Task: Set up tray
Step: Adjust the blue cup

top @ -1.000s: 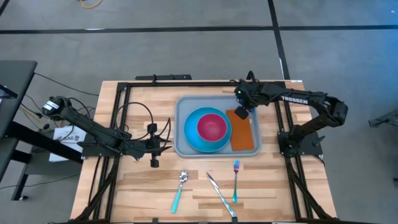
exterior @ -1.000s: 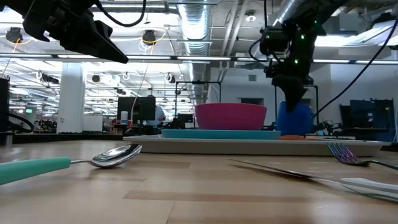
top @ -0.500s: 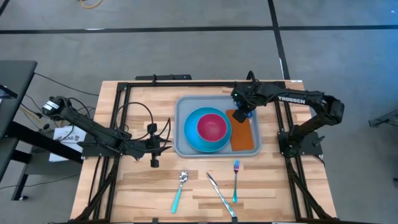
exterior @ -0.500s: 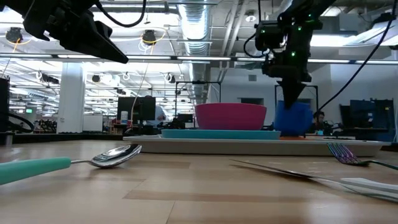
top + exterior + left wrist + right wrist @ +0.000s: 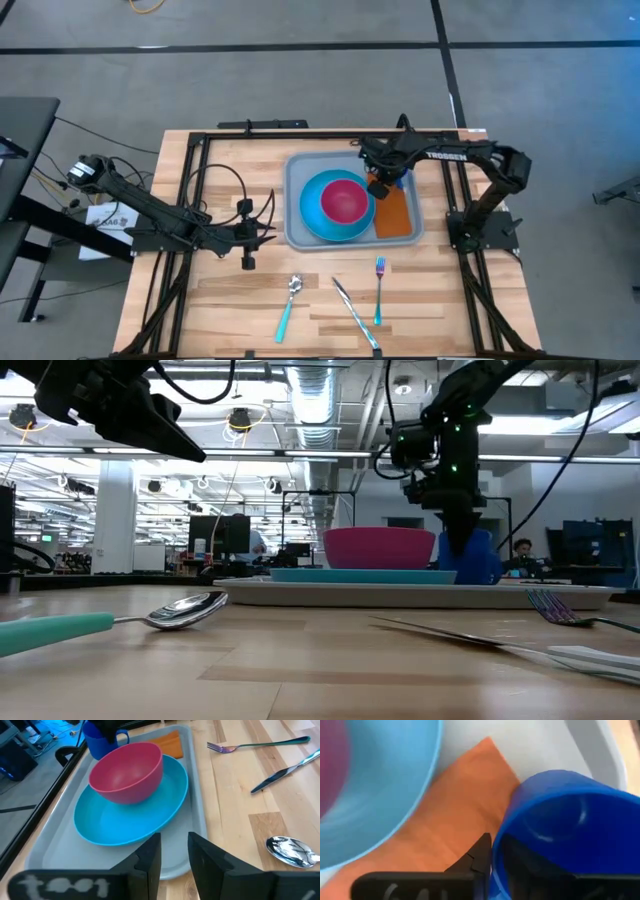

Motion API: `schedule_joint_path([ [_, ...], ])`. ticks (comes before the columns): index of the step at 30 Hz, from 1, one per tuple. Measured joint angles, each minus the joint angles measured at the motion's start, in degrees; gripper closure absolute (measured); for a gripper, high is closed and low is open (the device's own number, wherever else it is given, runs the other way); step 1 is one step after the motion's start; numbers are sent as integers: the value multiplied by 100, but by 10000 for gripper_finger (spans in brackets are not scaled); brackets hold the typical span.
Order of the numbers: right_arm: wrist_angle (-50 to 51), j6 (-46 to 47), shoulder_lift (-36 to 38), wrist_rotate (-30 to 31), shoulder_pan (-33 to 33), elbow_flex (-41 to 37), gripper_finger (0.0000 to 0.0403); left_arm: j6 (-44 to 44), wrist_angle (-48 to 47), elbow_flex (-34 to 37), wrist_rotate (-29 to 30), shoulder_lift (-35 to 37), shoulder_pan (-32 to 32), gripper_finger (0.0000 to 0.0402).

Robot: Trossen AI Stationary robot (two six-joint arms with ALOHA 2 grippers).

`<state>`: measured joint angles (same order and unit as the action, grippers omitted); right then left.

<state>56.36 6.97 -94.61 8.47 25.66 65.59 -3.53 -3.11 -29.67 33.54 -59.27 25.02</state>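
Observation:
The grey-blue tray (image 5: pixel 292 235) lies mid-table and carries a round blue plate (image 5: pixel 312 218) with a pink bowl (image 5: pixel 345 202) on it. An orange napkin (image 5: pixel 398 217) lies flat along the tray's right side. My right gripper (image 5: pixel 378 178) is over the napkin's far end, beside the bowl, shut on a blue cup (image 5: pixel 388 183). In the low view the cup (image 5: pixel 470 556) stands low at the tray's level. My left gripper (image 5: pixel 247 262) waits left of the tray, its fingers (image 5: pixel 150 860) a narrow gap apart, touching nothing. My right gripper holds the blue cup by its rim (image 5: pixel 502 840), coming from above. One finger (image 5: pixel 479 851) lies outside the wall; the other seems to be inside the hollow, in shadow. The cup stands about upright over the napkin (image 5: pixel 455 820); whether its base touches, I cannot tell.
A teal-handled spoon (image 5: pixel 290 300), a knife (image 5: pixel 355 315) and a fork (image 5: pixel 379 290) lie on the wooden table near its front edge. Black frame rails (image 5: pixel 190 190) run along the table's sides and far edge. Bare wood lies between the tray and the cutlery.
My right gripper has carried the blue cup toward the table's left, from the napkin's far right part to beside the bowl, and a little lower. The tray with plate and bowl has shifted slightly toward the right. The left arm has kept still.

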Motion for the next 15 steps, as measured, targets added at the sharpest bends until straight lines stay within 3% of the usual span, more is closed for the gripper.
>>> schedule_joint_path([
  [6, 183, 6, 16, 11, 164, 425, 326, -4, -8, 0, -26, 0, 2, 315],
  [15, 727, -44, 24, 83, 388, 447, 321, -4, -7, 0, -136, 0, 2, 315],
])
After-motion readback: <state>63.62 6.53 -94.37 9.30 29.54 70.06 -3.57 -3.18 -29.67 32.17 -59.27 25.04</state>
